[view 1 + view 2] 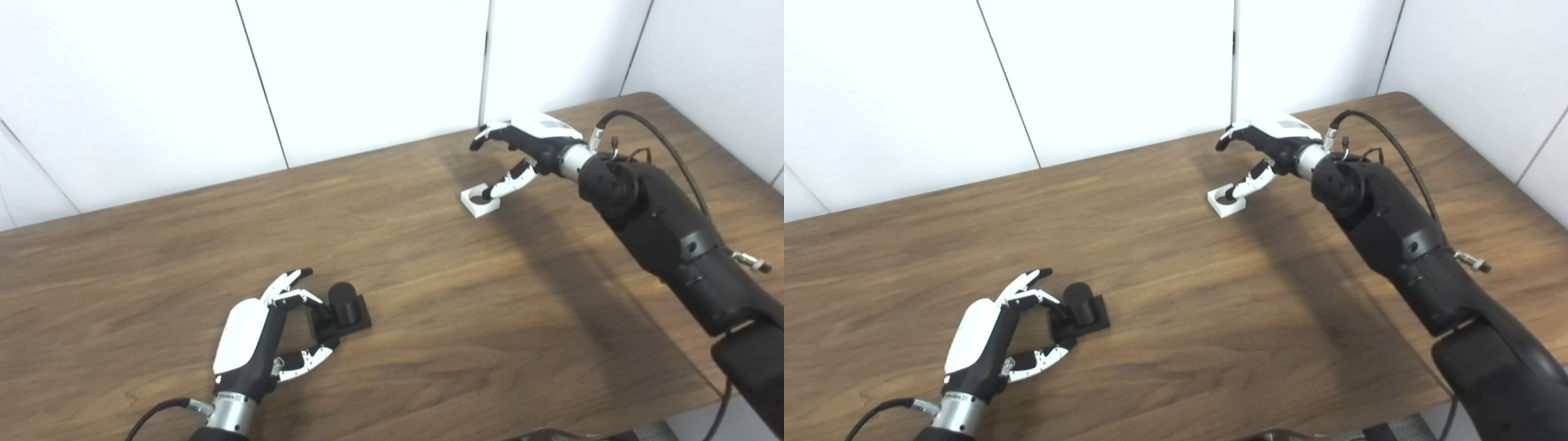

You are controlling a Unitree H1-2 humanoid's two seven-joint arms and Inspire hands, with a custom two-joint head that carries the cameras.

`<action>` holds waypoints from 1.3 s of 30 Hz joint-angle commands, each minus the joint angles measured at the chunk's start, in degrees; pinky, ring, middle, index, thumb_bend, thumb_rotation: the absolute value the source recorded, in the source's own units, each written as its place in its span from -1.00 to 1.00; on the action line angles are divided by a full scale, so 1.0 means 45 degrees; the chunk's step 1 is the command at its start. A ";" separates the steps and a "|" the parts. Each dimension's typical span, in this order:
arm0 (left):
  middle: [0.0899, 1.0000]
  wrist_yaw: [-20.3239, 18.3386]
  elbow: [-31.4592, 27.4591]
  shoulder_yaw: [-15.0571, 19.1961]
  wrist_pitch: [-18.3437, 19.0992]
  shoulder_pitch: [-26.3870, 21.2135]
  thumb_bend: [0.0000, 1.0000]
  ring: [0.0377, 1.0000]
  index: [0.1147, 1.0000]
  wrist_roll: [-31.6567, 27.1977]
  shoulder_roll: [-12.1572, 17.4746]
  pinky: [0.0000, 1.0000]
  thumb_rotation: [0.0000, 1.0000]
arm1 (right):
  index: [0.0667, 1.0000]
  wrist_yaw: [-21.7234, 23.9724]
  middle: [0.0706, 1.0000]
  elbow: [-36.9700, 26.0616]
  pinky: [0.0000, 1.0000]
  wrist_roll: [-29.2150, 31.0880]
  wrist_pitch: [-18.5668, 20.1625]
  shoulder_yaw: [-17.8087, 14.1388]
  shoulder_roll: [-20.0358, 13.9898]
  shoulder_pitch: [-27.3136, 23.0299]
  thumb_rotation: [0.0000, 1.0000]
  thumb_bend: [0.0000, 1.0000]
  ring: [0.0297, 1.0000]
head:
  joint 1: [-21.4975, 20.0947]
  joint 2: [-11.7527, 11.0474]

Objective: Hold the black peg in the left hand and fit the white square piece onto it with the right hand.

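Observation:
The black peg [344, 306] is a short cylinder on a black square base, lying on the wooden table at front left. My left hand [263, 334] is part closed just left of it, fingers curled toward the base and touching or nearly touching it, not lifting it. The white square piece [479, 202], with a round hole, lies on the table at back right. My right hand [520, 150] is open above and right of it, thumb tip reaching down to the piece's near edge, the other fingers spread above.
The wooden table [429, 306] ends at a white panelled wall behind. Its right edge and rounded far corner are near my right arm [661, 226]. A cable loops over the right forearm.

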 commanded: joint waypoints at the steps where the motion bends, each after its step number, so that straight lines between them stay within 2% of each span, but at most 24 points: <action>1: 0.78 0.0056 -0.0086 0.0101 -0.0001 -0.0007 0.05 0.84 -0.16 0.0089 0.0096 0.59 -0.88 | 0.56 0.0226 0.87 -0.0169 0.60 0.0219 -0.0425 -0.0040 -0.0453 -0.0852 -0.38 0.25 0.84 | 0.0019 0.0027; 11: 0.76 0.0074 -0.0149 0.0192 0.0033 0.0058 0.05 0.82 -0.16 0.0148 0.0132 0.55 -0.87 | 0.62 0.1698 0.92 -0.0376 0.64 0.1002 -0.0585 0.0047 -0.1007 -0.0806 -0.21 0.27 0.90 | 0.0105 0.0122; 19: 0.76 0.0036 -0.0121 0.0270 0.0029 0.0046 0.05 0.82 -0.16 0.0105 0.0152 0.57 -0.87 | 0.63 0.2391 0.93 -0.0665 0.68 0.1275 -0.0297 0.0065 -0.1134 -0.0756 -0.28 0.32 0.91 | 0.0185 0.0208; 22: 0.77 0.0024 -0.0164 0.0268 0.0062 0.0072 0.05 0.83 -0.16 0.0138 0.0131 0.60 -0.87 | 0.65 0.2524 0.93 -0.0775 0.65 0.1196 -0.0174 0.0089 -0.1117 -0.0732 -0.31 0.32 0.90 | 0.0237 0.0229; 27: 0.77 -0.0002 -0.0151 0.0258 0.0100 0.0068 0.05 0.83 -0.16 0.0163 0.0107 0.62 -0.87 | 0.66 0.2455 0.93 -0.0658 0.66 0.1124 -0.0155 0.0141 -0.0944 -0.0675 -0.47 0.31 0.91 | 0.0372 0.0249; 39: 0.78 -0.0032 -0.0158 0.0297 0.0083 0.0098 0.05 0.83 -0.16 0.0137 0.0076 0.63 -0.87 | 0.72 0.2121 0.93 -0.0195 0.67 0.0926 -0.0301 0.0250 -0.0637 -0.0675 -0.54 0.33 0.91 | 0.0420 0.0204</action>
